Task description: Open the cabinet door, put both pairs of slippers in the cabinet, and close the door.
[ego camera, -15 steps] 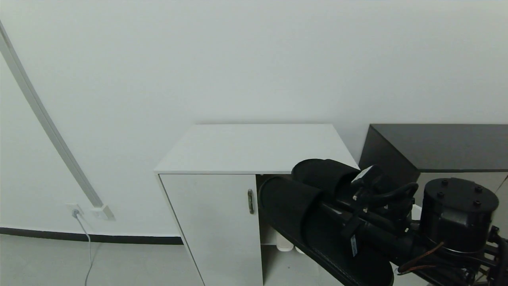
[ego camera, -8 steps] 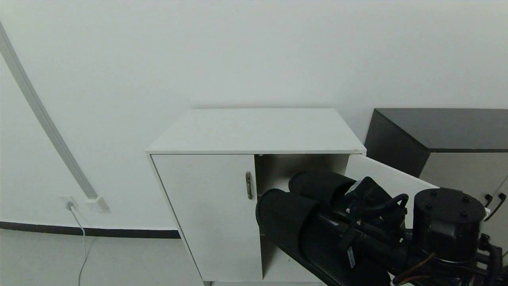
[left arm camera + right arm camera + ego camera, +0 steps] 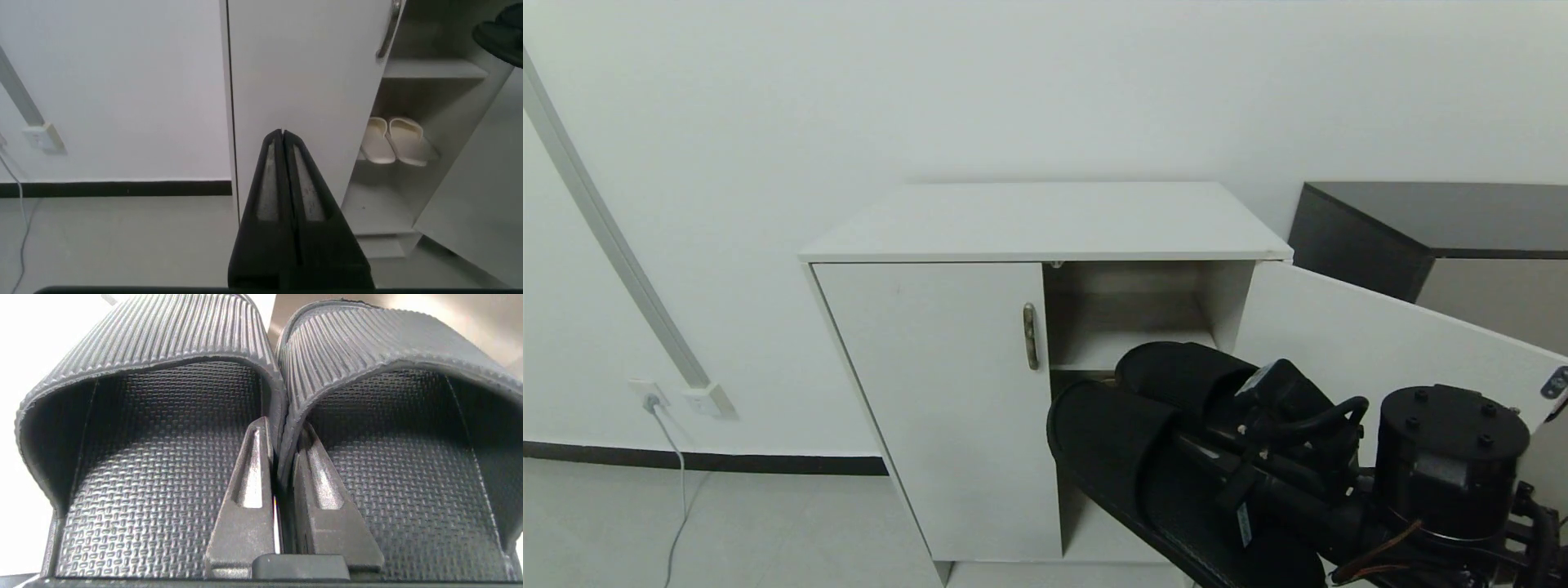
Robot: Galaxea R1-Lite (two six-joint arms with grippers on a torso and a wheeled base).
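Observation:
The white cabinet (image 3: 1045,220) has its left door (image 3: 931,392) closed and its right door (image 3: 1372,335) swung open. A pair of black slippers (image 3: 1127,433) hangs side by side in front of the open compartment, toes toward it. My right gripper (image 3: 282,469) is shut on the slippers' two inner side walls, pinching them together. A pair of white slippers (image 3: 398,140) lies on the lower shelf inside. My left gripper (image 3: 283,143) is shut and holds nothing, low before the closed door (image 3: 302,82).
A black cabinet (image 3: 1421,220) stands right of the open door. A slanted conduit (image 3: 596,220) runs down the wall to an outlet (image 3: 645,396) with a cable. An upper shelf (image 3: 1127,347) divides the compartment. Bare floor (image 3: 727,531) lies to the left.
The whole head picture has shifted, so the camera has moved; more of the open compartment and door now shows. The black slippers stay held in the right gripper.

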